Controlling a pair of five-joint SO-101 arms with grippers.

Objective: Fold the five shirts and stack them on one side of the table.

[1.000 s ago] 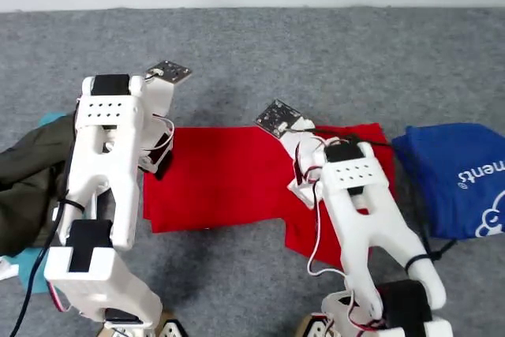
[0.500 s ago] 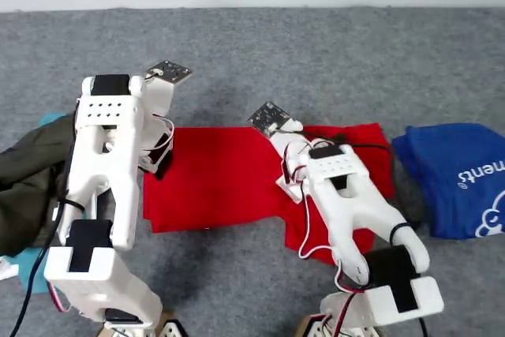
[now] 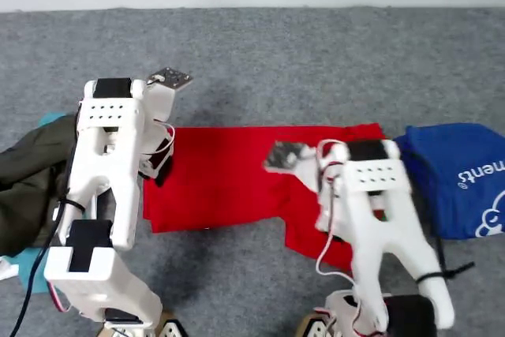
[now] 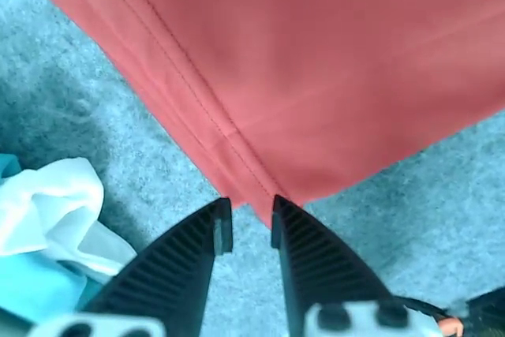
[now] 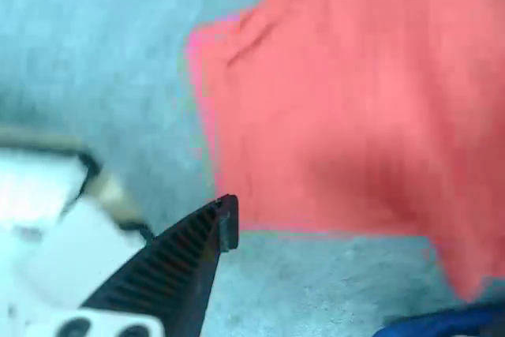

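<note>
Red shirt lies spread flat in the middle of the grey carpeted table, wider than it is deep, with a flap hanging toward the near edge on its right side. The left arm stands over the shirt's left edge and hides part of it. In the left wrist view, the left gripper hangs low over a corner of the double-stitched hem. Its two ribbed black fingers are drawn close but released, with a thin gap between them, and the corner's tip points into that gap while the cloth lies flat. Just beside that corner sit a white cloth and a teal cloth. A dark olive shirt is heaped at the table's left side. The right arm covers the red shirt's right part. The right gripper is over the shirt's edge; it is wide open. A blue shirt lies folded just right of the red one.
</note>
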